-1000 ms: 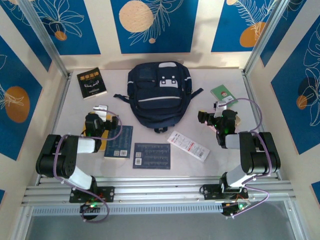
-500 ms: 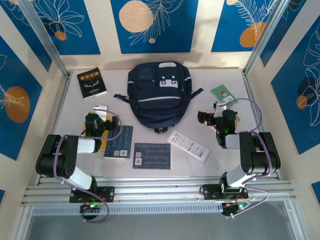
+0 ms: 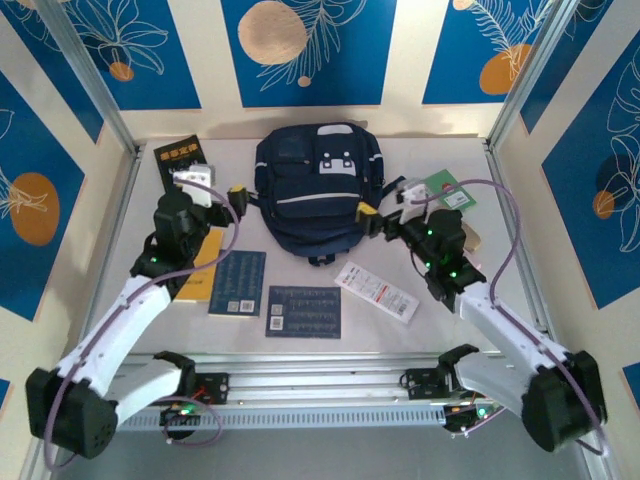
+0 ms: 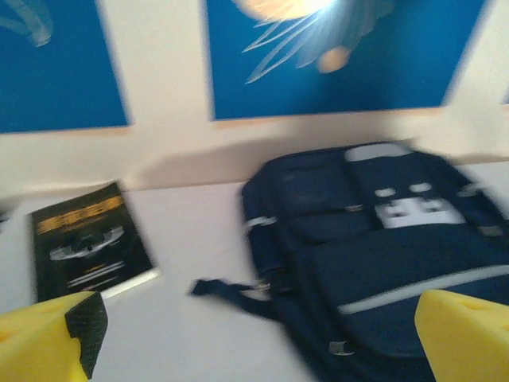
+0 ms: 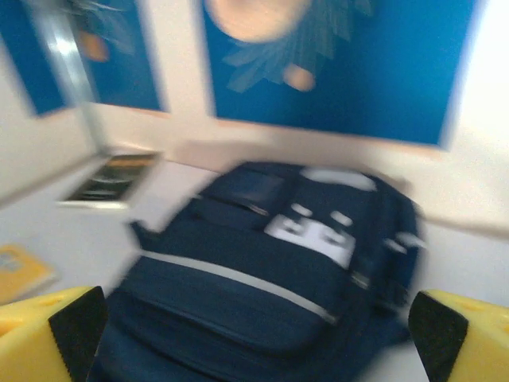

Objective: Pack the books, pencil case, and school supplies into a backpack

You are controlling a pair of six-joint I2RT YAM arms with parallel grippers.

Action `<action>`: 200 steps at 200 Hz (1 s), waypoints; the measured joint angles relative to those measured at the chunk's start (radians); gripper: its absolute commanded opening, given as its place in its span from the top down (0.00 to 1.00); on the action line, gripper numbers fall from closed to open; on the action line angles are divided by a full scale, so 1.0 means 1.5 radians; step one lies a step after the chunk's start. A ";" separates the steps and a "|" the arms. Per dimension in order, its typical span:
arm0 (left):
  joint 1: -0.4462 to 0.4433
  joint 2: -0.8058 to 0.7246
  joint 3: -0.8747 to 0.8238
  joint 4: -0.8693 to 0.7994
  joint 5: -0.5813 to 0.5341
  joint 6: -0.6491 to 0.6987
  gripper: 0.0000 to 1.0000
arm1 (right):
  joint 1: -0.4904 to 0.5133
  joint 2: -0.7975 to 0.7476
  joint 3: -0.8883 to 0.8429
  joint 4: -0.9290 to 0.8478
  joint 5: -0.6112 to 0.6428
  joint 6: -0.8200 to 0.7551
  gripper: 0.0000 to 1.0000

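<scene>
Lying on the desk [image 3: 400, 335] off the upper left corner of the backpack [image 3: 312, 190] is a black book [image 3: 176, 155]. The left hand [image 3: 212, 188] hovers just beside the backpack's left edge, its fingers wide apart and holding nothing. In front of the backpack's lower left corner sit a yellow book [image 3: 202, 278], a blue book [image 3: 240, 283] and a second blue book [image 3: 303, 311]. A white packet [image 3: 376, 291] lies in front of its lower right corner. The right hand [image 3: 385, 203] hangs just beside the backpack's right edge, fingers spread and empty. A green booklet [image 3: 448, 190] lies further right of the backpack.
</scene>
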 measured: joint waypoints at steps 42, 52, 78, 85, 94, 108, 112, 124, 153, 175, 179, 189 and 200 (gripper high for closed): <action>-0.134 -0.070 0.111 -0.254 0.045 -0.058 0.00 | 0.196 -0.055 0.166 -0.240 0.021 0.009 0.01; -0.134 -0.070 0.134 -0.313 0.039 -0.081 0.00 | 0.201 -0.051 0.223 -0.307 0.024 0.024 0.01; -0.134 -0.071 0.146 -0.433 0.025 -0.154 0.00 | 0.173 -0.037 0.364 -0.456 0.014 0.111 0.01; -0.134 -0.069 0.146 -0.470 0.018 -0.178 0.00 | 0.153 -0.037 0.391 -0.498 0.009 0.153 0.01; -0.131 -0.066 0.144 -0.512 0.012 -0.199 0.00 | 0.119 -0.040 0.413 -0.545 -0.007 0.201 0.01; -0.122 -0.061 0.132 -0.553 0.009 -0.226 0.00 | 0.053 -0.054 0.406 -0.585 -0.082 0.244 0.01; -0.118 -0.060 0.129 -0.561 0.009 -0.231 0.00 | 0.032 -0.059 0.398 -0.592 -0.111 0.252 0.01; -0.093 -0.052 0.110 -0.579 0.015 -0.253 0.00 | -0.014 -0.070 0.369 -0.608 -0.181 0.268 0.01; 0.024 -0.013 0.035 -0.579 0.107 -0.278 0.00 | -0.092 -0.060 0.300 -0.624 -0.316 0.309 0.00; 0.087 0.029 -0.024 -0.559 0.182 -0.292 0.00 | -0.162 -0.023 0.263 -0.618 -0.379 0.350 0.09; 0.092 0.035 -0.032 -0.556 0.192 -0.296 0.00 | -0.172 -0.020 0.252 -0.614 -0.386 0.361 0.09; 0.098 0.049 -0.046 -0.546 0.216 -0.300 0.00 | -0.188 -0.019 0.227 -0.608 -0.387 0.374 0.10; 0.101 0.065 -0.053 -0.535 0.234 -0.303 0.00 | -0.188 -0.019 0.213 -0.615 -0.385 0.387 0.10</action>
